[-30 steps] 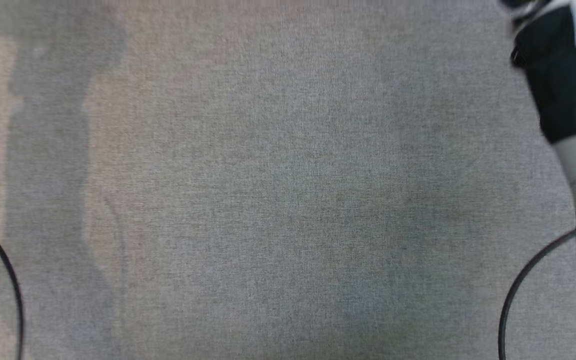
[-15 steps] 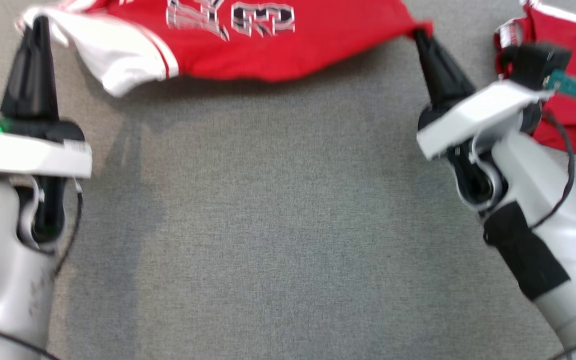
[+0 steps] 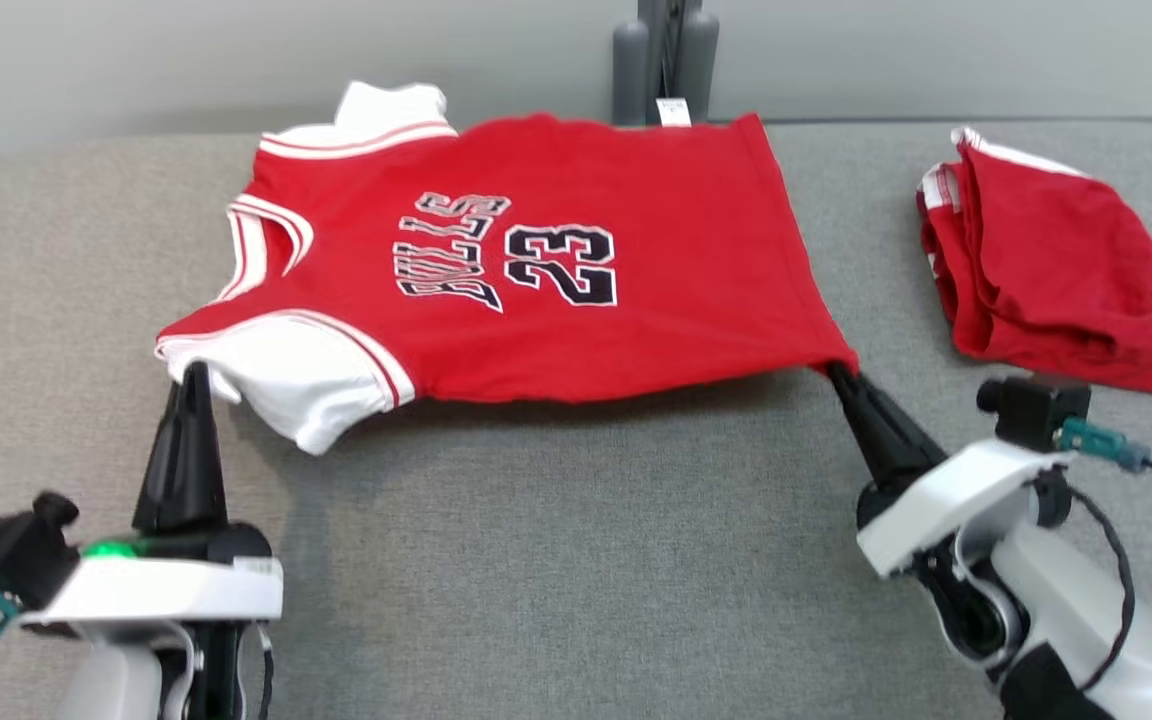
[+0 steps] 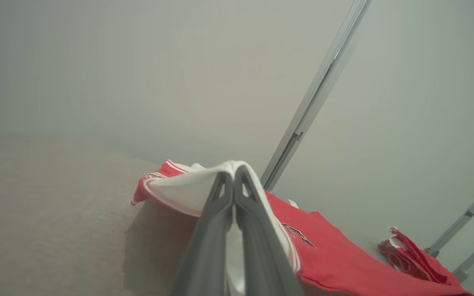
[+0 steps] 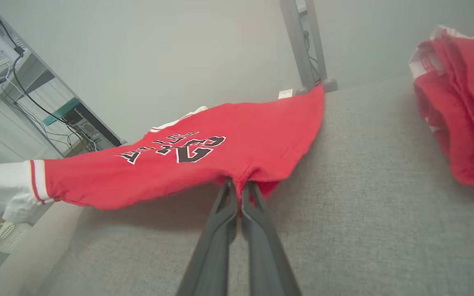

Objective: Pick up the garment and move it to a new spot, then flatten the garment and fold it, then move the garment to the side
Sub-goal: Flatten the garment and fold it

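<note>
- I am pinching the jersey's (image 3: pixel 576 290) white sleeve with my left tool (image 3: pixel 194 378), fingers pressed together.
- My right tool (image 3: pixel 839 376) is clamping its hem corner.
- The red jersey is stretching between them, its number facing up.

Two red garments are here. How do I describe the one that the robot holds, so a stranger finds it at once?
Look at the middle of the grey cushioned surface. The red jersey is spread there, pinched by the left gripper and right gripper. It alone shows BULLS, 23 and white sleeves; the red garment to its right is folded.

Left hand (image 4: pixel 234 174) pinches the jersey's (image 4: pixel 335 263) white sleeve.
</note>
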You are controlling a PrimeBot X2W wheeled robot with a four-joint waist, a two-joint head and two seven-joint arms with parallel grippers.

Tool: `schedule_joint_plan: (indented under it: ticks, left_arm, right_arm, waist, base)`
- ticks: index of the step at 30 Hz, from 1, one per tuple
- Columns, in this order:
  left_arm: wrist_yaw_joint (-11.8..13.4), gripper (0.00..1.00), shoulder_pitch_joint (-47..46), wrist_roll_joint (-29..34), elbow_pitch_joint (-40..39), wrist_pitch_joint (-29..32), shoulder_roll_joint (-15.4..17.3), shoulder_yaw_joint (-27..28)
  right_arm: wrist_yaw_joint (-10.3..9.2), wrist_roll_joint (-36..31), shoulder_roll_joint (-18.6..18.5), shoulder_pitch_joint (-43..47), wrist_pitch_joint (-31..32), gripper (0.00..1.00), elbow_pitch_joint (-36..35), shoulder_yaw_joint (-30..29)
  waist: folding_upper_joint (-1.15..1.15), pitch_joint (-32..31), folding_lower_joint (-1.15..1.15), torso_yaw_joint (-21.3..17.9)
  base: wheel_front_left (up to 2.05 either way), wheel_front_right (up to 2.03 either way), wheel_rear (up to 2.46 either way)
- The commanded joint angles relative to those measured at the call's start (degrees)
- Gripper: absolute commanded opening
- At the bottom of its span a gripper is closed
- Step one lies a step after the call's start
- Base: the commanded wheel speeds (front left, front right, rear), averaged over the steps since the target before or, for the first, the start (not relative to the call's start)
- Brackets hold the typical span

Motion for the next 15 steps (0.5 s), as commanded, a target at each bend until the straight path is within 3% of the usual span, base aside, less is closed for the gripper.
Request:
schedule_joint_plan:
  ticks: [1, 8, 15]
  left_arm:
    - [-0.1, 0.0, 1.2, 0.6, -0.4, -0.2, -0.1, 0.5]
    - [-0.1, 0.0, 9.2, 0.5, -1.5, -0.2, -2.6, 3.2]
    - [0.8, 0.0, 16.1, -0.7, -1.4, -0.2, -3.4, 1.8]
  right_arm:
    - [0.0, 0.5, -0.5, 1.7, -0.1, 0.0, -0.8, 0.2]
    - [0.0, 1.0, -3.0, 8.2, 0.9, 0.0, -2.9, 2.6]
    - [0.0, 2.1, -5.0, 14.0, 3.0, 0.0, -4.8, 3.3]
  waist:
    - [0.0, -1.8, 0.0, 0.7]
    - [0.0, -5.4, 0.0, 1.2]
    - [0.0, -8.2, 0.0, 2.6]
  base:
    - [0.0, 0.0, 0.0]
    - [0.0, 0.0, 0.0]
    - [0.0, 0.0, 0.0]
